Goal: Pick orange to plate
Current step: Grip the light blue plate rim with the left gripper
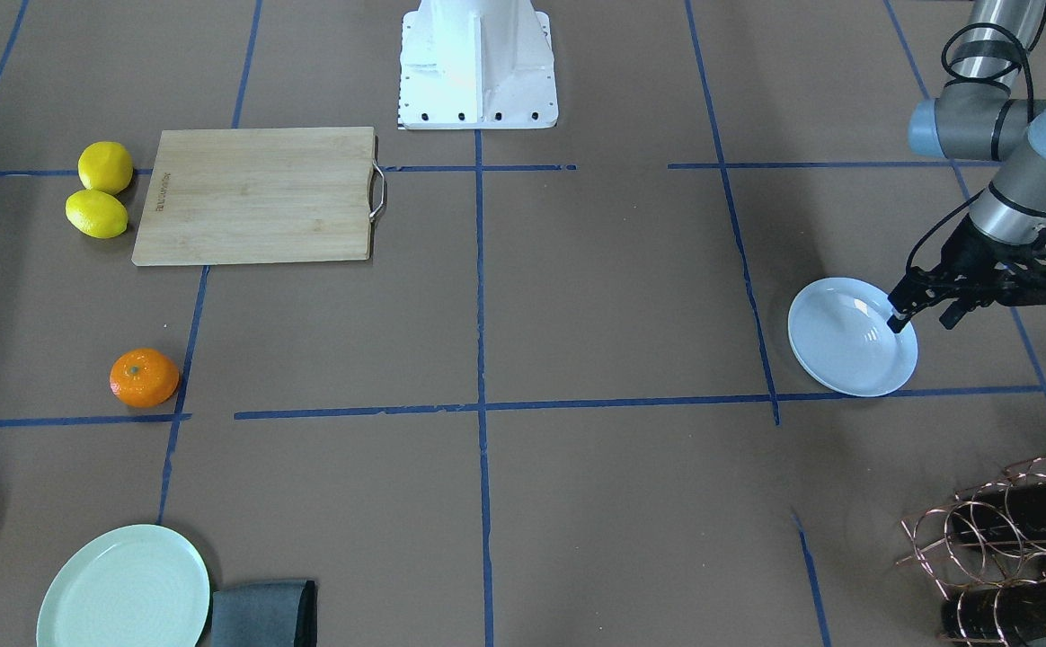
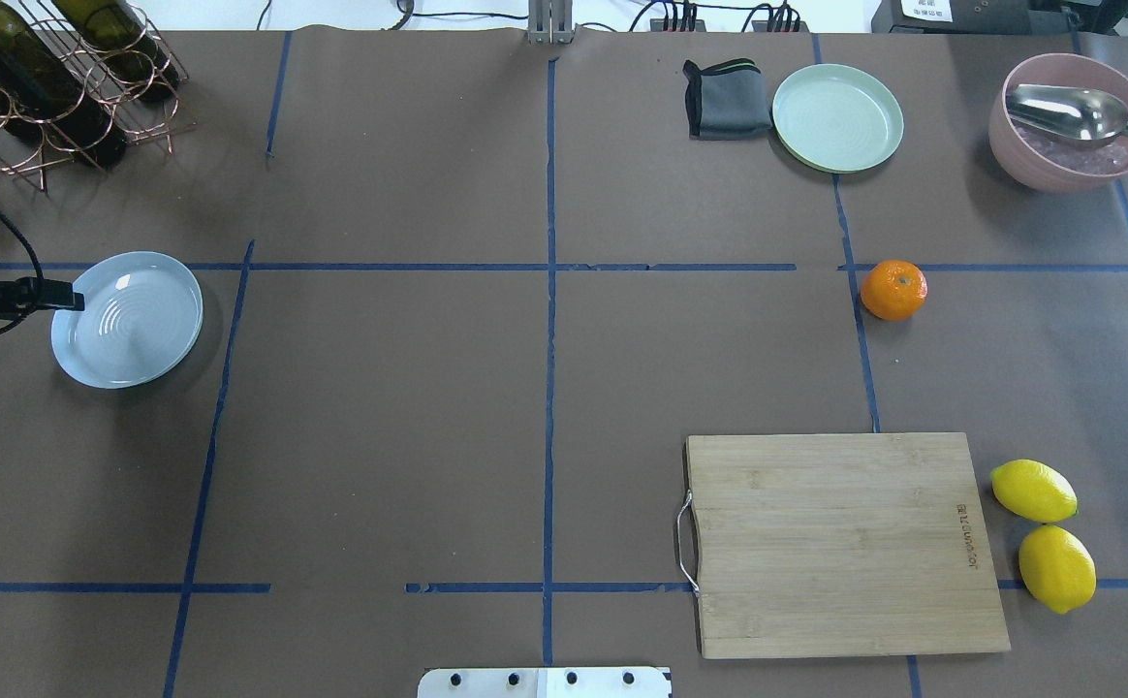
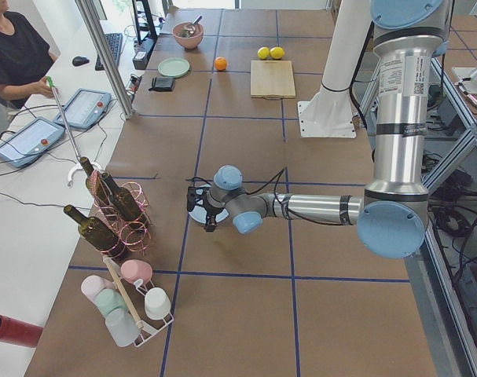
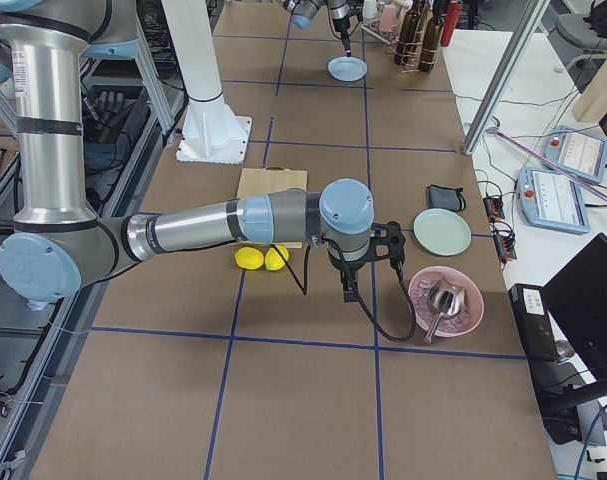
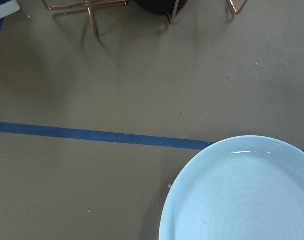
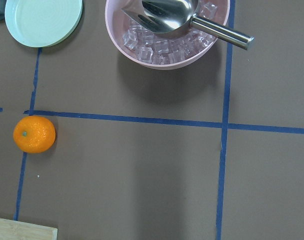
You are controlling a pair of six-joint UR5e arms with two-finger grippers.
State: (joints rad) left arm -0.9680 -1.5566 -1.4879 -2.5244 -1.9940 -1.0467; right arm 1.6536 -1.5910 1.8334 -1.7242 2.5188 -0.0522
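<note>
The orange lies alone on the brown table beside a blue tape line, also seen in the front view and at the left of the right wrist view. Far across the table rests the pale bluish-white plate, bare inside. My left gripper hovers at that plate's outer rim, its fingers apart, holding nothing. The right gripper hangs above the table near the orange's area, between the lemons and the pink bowl; it is open.
A mint-green plate and a folded grey cloth sit beyond the orange. A pink bowl holds ice and a metal scoop. A wooden cutting board and two lemons lie nearer. A copper bottle rack stands behind the bluish plate.
</note>
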